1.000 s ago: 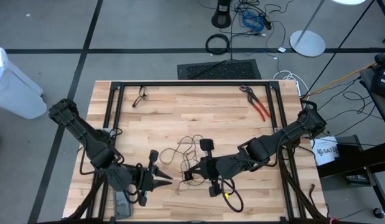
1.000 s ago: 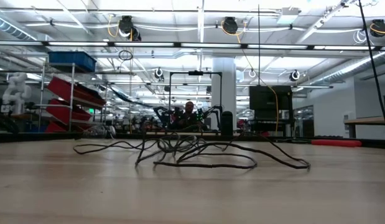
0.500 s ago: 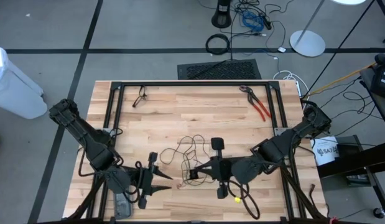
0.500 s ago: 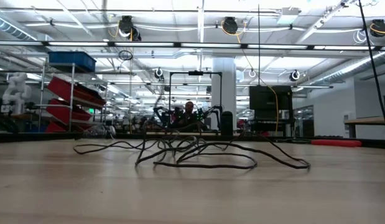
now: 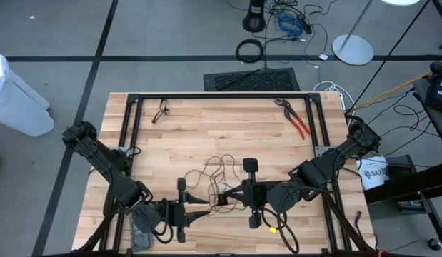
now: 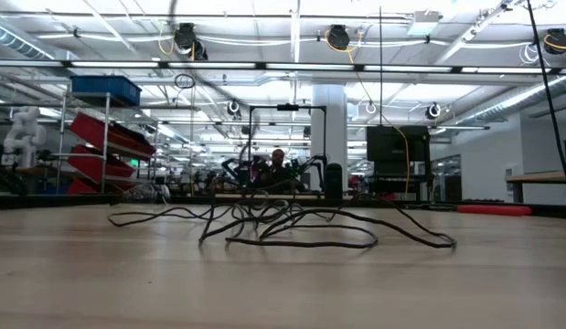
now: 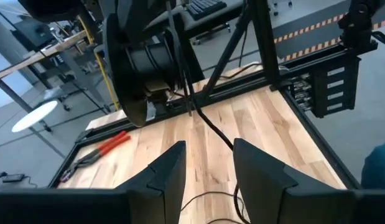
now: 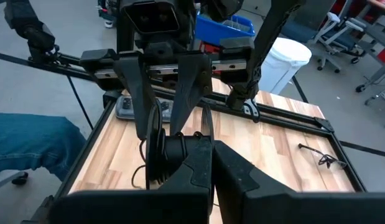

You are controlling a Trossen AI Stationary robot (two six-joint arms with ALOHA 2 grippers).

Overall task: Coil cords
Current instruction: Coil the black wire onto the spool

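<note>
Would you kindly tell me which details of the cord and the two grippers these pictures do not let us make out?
- Cord, high view: its pale end piece is too small to pick out; part lies under the right gripper.
- Right gripper, right wrist view: its shut fingers hide whether any cord is pinched.
- Left gripper, left wrist view: open fingers are cut off by the picture edge; contact with the cord is unclear.
- Low view: neither gripper can be identified.

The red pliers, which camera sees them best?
The high view: the pliers lie whole, by the table's far right edge. The left wrist view shows them too, also whole. The low view shows their red handles; the right wrist view doesn't show them.
</note>
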